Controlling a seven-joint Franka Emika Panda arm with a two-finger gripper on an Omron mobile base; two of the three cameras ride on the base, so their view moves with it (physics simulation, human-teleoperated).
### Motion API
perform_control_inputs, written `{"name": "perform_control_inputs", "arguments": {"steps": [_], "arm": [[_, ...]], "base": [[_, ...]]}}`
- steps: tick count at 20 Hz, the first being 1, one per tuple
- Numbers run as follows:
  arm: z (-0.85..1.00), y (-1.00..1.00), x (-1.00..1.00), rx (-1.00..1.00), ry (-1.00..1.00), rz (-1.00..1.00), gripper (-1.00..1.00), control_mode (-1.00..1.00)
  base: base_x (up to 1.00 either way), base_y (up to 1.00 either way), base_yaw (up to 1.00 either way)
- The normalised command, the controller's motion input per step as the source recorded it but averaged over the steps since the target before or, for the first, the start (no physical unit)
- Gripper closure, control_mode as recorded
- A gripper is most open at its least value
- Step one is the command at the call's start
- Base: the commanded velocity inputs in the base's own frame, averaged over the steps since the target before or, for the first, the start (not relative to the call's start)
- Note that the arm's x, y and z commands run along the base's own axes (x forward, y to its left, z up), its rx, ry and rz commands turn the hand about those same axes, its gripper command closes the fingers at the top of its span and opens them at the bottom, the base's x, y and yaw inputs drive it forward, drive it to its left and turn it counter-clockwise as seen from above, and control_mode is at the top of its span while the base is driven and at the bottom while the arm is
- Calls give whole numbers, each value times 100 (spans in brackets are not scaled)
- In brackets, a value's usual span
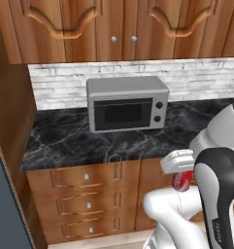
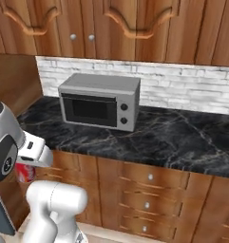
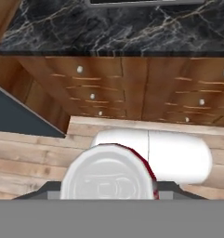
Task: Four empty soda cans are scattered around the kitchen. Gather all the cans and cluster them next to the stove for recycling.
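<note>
A red soda can (image 1: 182, 181) with a silvery-grey top hangs under my white hand, low in front of the drawers. My gripper (image 1: 181, 176) is shut on it. From the right base view the same soda can (image 2: 24, 172) peeks out below the hand, with my gripper (image 2: 25, 167) around it. In the hand view the soda can (image 3: 108, 175) sits close up, top toward the camera, between the dark fingertips (image 3: 44, 191) of my gripper (image 3: 108, 191). The stove is out of view.
A silver toaster oven (image 1: 126, 103) stands on the black marble counter (image 1: 65, 141) against the white brick wall. Brown drawers (image 1: 87, 204) run below and wall cabinets (image 1: 113, 29) above. A tall wood panel (image 1: 9, 121) closes the left side.
</note>
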Motion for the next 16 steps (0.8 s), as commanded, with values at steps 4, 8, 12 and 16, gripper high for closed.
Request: {"name": "perform_control_inputs", "arguments": {"steps": [4, 8, 12, 16], "arm": [[0, 0, 0, 0, 0, 0, 100, 100], [0, 0, 0, 0, 0, 0, 100, 100], [0, 0, 0, 0, 0, 0, 100, 100], [0, 0, 0, 0, 0, 0, 100, 100]], "base": [[-16, -63, -24], [-11, -66, -26], [-1, -61, -23], [-2, -52, -23]]}}
